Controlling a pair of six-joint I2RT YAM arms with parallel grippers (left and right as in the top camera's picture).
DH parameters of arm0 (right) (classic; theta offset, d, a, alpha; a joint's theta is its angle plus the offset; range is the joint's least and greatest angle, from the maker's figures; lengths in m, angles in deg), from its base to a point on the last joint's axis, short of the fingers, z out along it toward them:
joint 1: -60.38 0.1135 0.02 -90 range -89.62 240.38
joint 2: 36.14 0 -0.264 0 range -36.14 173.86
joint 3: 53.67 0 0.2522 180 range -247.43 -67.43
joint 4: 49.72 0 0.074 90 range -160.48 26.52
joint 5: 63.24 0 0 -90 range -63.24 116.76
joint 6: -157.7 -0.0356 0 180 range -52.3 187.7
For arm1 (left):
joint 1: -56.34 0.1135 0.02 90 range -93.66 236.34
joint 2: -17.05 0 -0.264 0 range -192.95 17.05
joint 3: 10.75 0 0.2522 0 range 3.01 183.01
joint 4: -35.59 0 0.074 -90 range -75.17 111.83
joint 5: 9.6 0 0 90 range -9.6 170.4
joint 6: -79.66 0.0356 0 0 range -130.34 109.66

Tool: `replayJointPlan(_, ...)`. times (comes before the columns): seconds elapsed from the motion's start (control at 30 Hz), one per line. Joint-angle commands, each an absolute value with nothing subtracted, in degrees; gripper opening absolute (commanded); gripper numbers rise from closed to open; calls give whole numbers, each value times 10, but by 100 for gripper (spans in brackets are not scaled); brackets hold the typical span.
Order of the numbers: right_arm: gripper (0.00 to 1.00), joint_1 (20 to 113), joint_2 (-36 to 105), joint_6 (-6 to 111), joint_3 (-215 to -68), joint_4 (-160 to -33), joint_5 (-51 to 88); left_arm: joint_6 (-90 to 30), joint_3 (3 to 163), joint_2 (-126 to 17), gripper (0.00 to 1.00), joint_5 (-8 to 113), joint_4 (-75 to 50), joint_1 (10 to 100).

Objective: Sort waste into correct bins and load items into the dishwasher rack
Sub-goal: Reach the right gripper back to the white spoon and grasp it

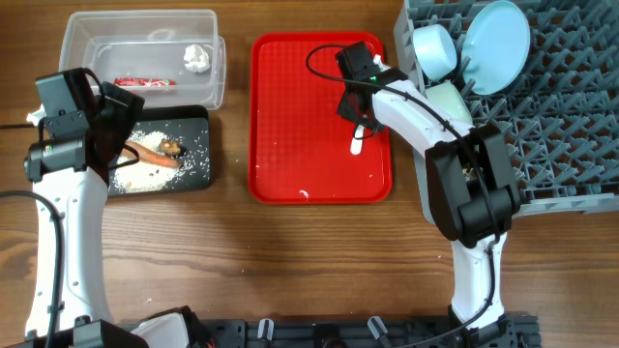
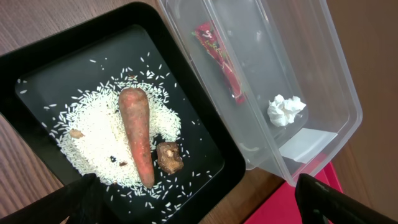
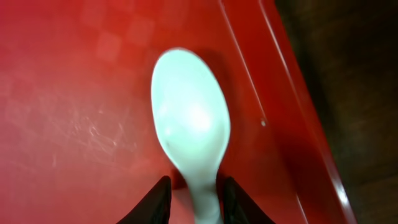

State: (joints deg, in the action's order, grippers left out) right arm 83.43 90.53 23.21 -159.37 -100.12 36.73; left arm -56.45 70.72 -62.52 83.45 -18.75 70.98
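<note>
A white plastic spoon point(image 1: 357, 143) point(image 3: 189, 124) lies on the red tray point(image 1: 290, 116) point(image 3: 74, 93), near its right rim. My right gripper point(image 1: 358, 121) point(image 3: 194, 190) is down over it, its jaws narrowly open on either side of the handle, with a thin gap showing on the left. My left gripper point(image 1: 121, 135) point(image 2: 200, 198) hangs wide open and empty above the black tray point(image 1: 193, 179) point(image 2: 37, 56). That tray holds a carrot point(image 2: 138, 134), a brown lump point(image 2: 168, 155) and rice crumbs point(image 2: 87, 134).
The clear tub point(image 1: 145, 24) point(image 2: 336, 81) behind the black tray holds the snack wrapper point(image 2: 221, 59) and the tissue point(image 2: 286, 110). The grey rack point(image 1: 571, 126) at right carries the blue plate point(image 1: 498, 43) and a light blue bowl point(image 1: 435, 48).
</note>
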Motion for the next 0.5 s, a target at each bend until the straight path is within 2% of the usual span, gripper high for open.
replayJointPlan(0.0, 28, 832, 919, 255, -1569, -988, 370, -553, 713, -624, 100, 830, -188, 713)
replayJointPlan(0.2, 14, 832, 919, 286, -1569, -975, 346, -553, 713, -624, 100, 830, -188, 713)
replayJointPlan(0.47, 10, 831, 916, 323, -1575, -974, 304, -553, 713, -624, 100, 830, -188, 713)
